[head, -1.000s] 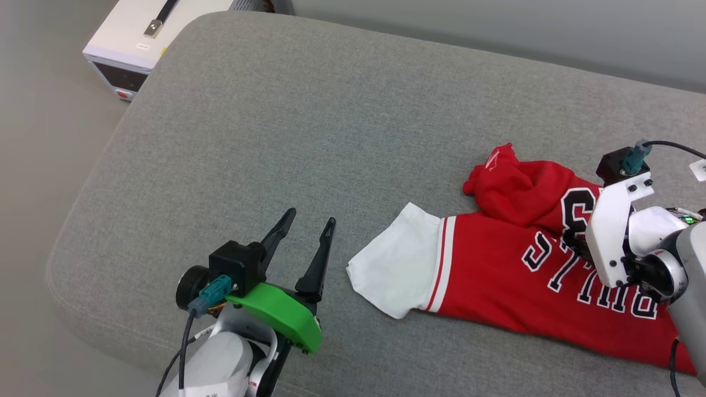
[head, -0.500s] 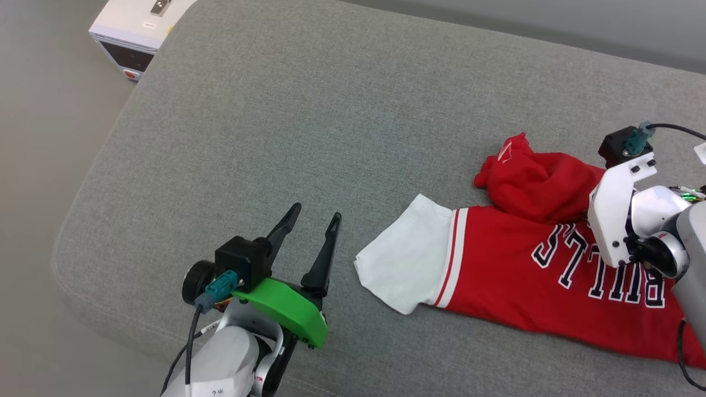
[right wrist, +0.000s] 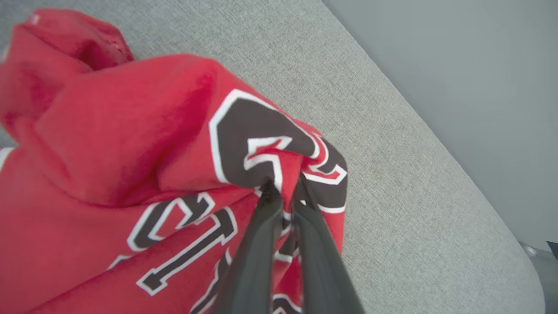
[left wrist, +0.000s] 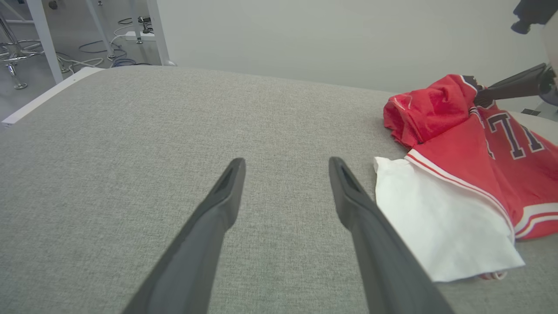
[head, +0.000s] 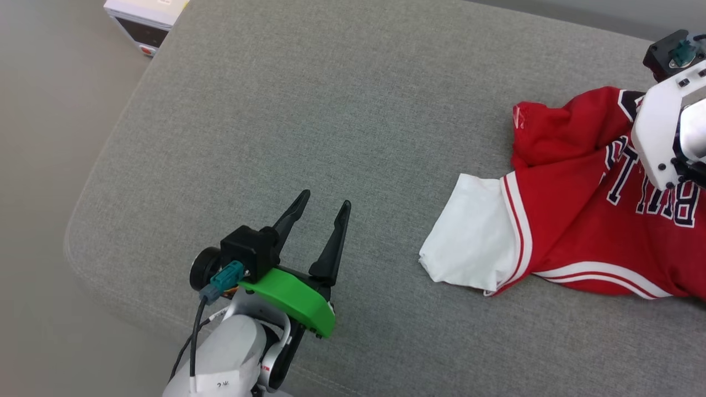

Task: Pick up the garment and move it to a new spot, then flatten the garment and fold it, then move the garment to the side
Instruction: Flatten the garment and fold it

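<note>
Right gripper [right wrist: 285, 187] pinches the garment [head: 573, 220] — left gripper [head: 326, 198] stands apart, spread and empty.
The garment lies at the right end of the grey cushion [head: 331, 110], its long axis running left to right, with the white sleeve [head: 474, 242] pointing toward the left gripper across bare cushion. The right fingers are clamped on a raised fold at the black lettering, so the carry likely falls to the right arm.

L gripper [head: 326, 198]: hovering near left, holding fingers wide apart.
R gripper [right wrist: 284, 183]: pinching garment [right wrist: 109, 131] at far right, fingers pressing tog.
</note>
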